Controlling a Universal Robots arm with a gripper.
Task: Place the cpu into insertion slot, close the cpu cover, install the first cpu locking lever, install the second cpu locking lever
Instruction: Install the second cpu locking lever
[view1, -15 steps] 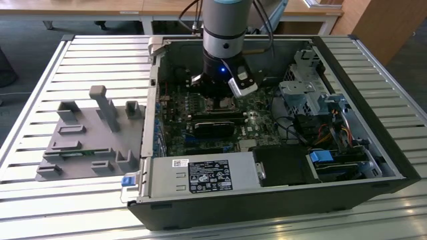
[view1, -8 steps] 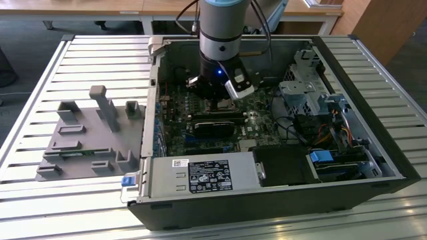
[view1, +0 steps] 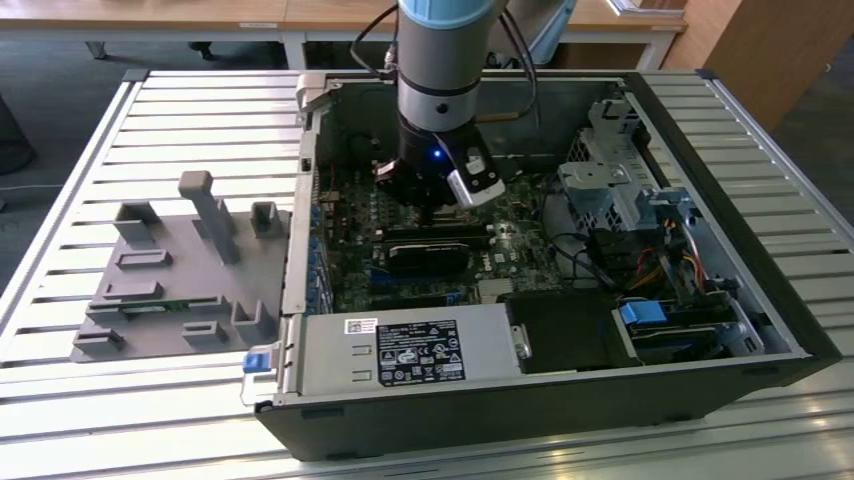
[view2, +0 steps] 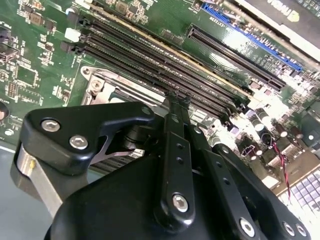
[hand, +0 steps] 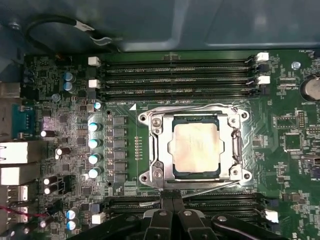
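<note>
One cpu (hand: 196, 148), a pale silvery square chip, lies flat in the insertion slot (hand: 195, 174) in the first wrist view, and one cpu cover (hand: 159, 148), a silvery metal frame with a cut-out centre, lies shut around it so that the chip's top shows through the opening. Two thin wire locking levers run along opposite sides of the frame, one lever (hand: 192, 108) on the side toward the upper memory slots and the other lever (hand: 210, 185) on the side toward the gripper; whether either is latched cannot be told. Four long black memory slots (hand: 175, 79) lie in a bank on one side of the socket, with more of them partly hidden behind the gripper on the other side, and a column of five blue-topped capacitors (hand: 94, 142) stands beside the socket. In the exterior view one robot arm (view1: 447, 60) reaches straight down into the open computer case (view1: 534, 400), which lies on a slatted metal tabletop (view1: 80, 400), and a grey parts fixture (view1: 180, 280) sits well apart toward the exterior view's left. The gripper (hand: 172, 200) hangs just beside the socket's edge over the near memory slots, its jaws drawn together with nothing between them, its black linkage (view2: 175, 165) showing in the second wrist view.
</note>
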